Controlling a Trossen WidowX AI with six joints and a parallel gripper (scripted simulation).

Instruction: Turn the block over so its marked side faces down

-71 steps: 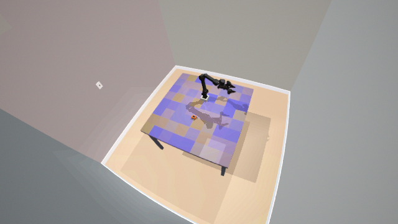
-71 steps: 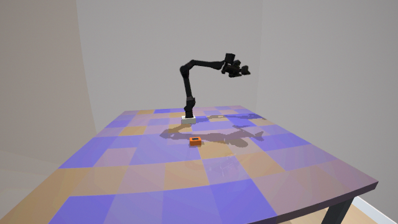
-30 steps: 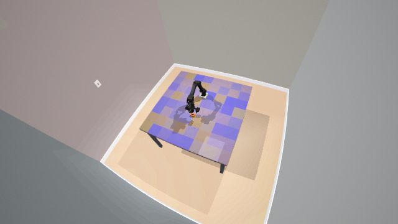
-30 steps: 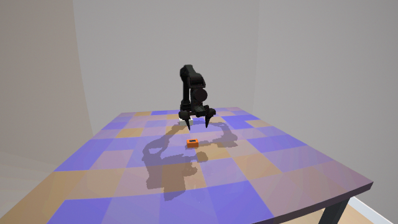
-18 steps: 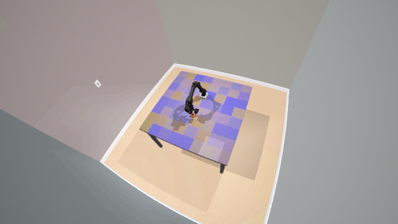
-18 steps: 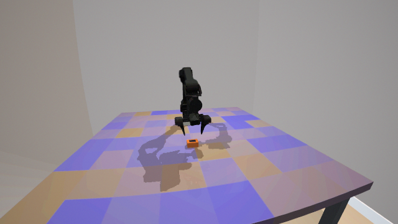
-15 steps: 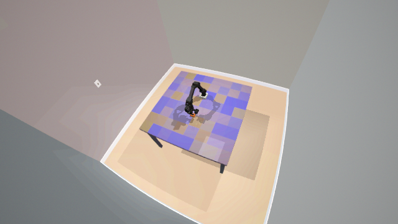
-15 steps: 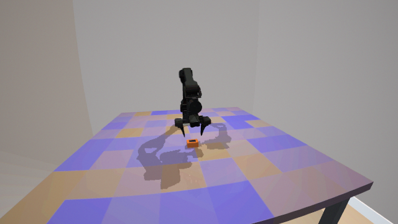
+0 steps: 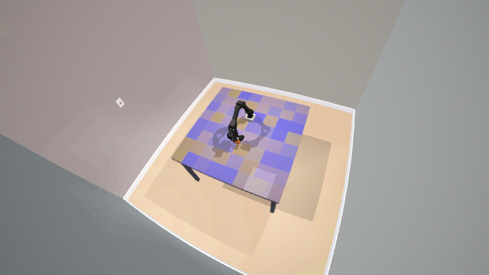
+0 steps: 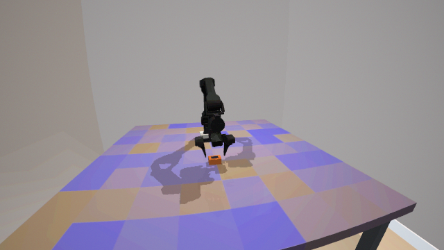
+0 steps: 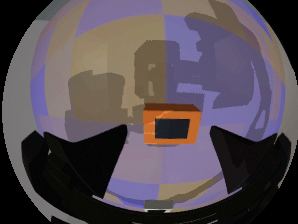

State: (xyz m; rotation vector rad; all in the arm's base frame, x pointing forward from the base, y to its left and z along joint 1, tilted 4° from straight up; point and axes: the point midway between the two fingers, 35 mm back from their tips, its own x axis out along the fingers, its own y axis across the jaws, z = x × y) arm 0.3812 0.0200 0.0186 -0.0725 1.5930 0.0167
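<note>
The small orange rectangular block [image 10: 215, 160] lies flat on the checkered table top [image 10: 243, 194], a surface of purple, lilac and tan squares. It sits near the middle of the table, on the boundary between a purple square and a tan one. Its dark rectangular marked panel faces upward, framed by an orange border, as the wrist view shows [image 11: 170, 127].

The black parallel-jaw gripper [image 10: 214, 150] hangs directly above the block, pointing downward. Its jaws are spread to nearly their full width and hold nothing. In the exterior view the two dark fingertips [image 10: 202, 153] stand to either side of the block and slightly above it, clear of its sides; no contact with the block is visible. In the wrist view the block appears centred in the gap between the fingers, with table surface visible on both sides of it.

The black jointed arm [image 10: 210, 104] rises behind the gripper and folds down toward it. Its white base plate [image 9: 250, 116] sits on the table towards the far edge, well apart from the block. In the top view the arm [image 9: 234, 120] reaches from that base towards the table centre, where the block shows only as a small orange speck [image 9: 237, 141] at the gripper.

Dark shadows of the arm [image 10: 180, 173] fall across the squares to the left of and in front of the block.
</note>
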